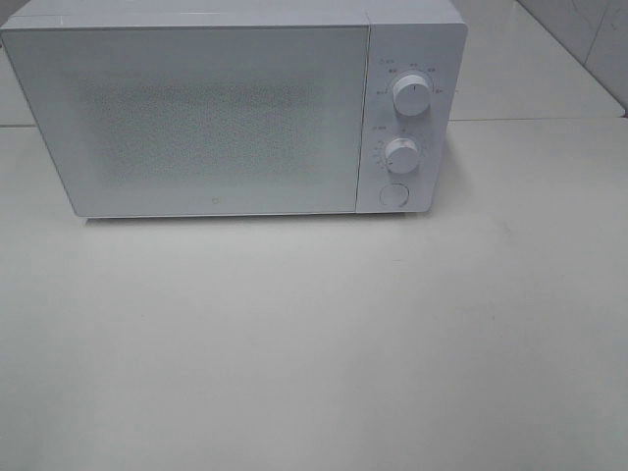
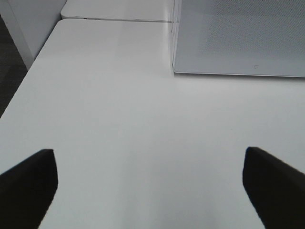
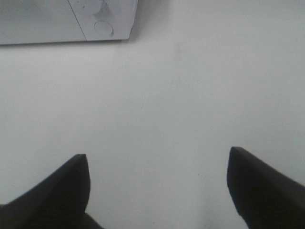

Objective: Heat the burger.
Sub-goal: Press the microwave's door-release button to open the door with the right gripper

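Microwave (image 1: 216,108) shut, burger unseen; left claw (image 2: 148,160), right claw (image 3: 157,160) both spread empty. Hit its round button (image 1: 393,194) off-centre and you'll shove it.

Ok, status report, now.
Left end effector open, empty. Right end effector open, empty. Burger not in view. Microwave door shut.

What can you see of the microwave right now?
The microwave is a white, boxy countertop unit, plastic or painted metal by the look. Its door is shut, with a dotted frosted window that hides the inside. The panel right of the door carries an upper knob, a lower knob and a round button. It stands upright and level at the back of the white table; nothing else touches it.
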